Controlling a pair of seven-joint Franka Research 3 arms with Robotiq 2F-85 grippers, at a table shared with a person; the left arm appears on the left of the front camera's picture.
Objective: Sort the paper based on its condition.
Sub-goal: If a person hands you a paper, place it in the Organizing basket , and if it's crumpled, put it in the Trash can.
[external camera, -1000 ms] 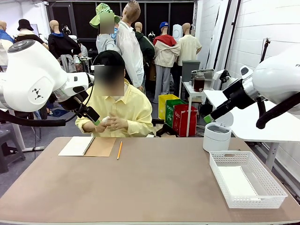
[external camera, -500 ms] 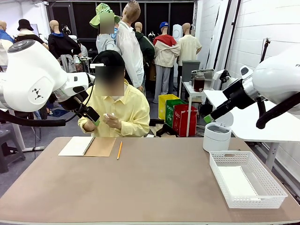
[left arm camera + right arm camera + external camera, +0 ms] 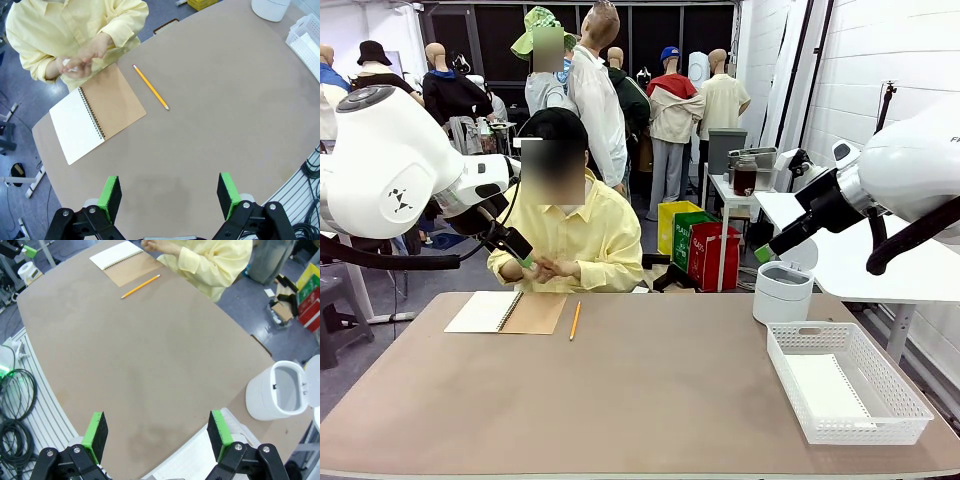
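Where the mesh plastic basket (image 3: 868, 428) sits, flat smooth paper (image 3: 823, 387) inside

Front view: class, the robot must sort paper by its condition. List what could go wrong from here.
1. The notebook lies open on a white page; it could be picked as a loose sheet.
2. The person's hands are at the table's far edge; a reach there might bump them.
3. The pencil beside the notebook could get knocked and roll off.
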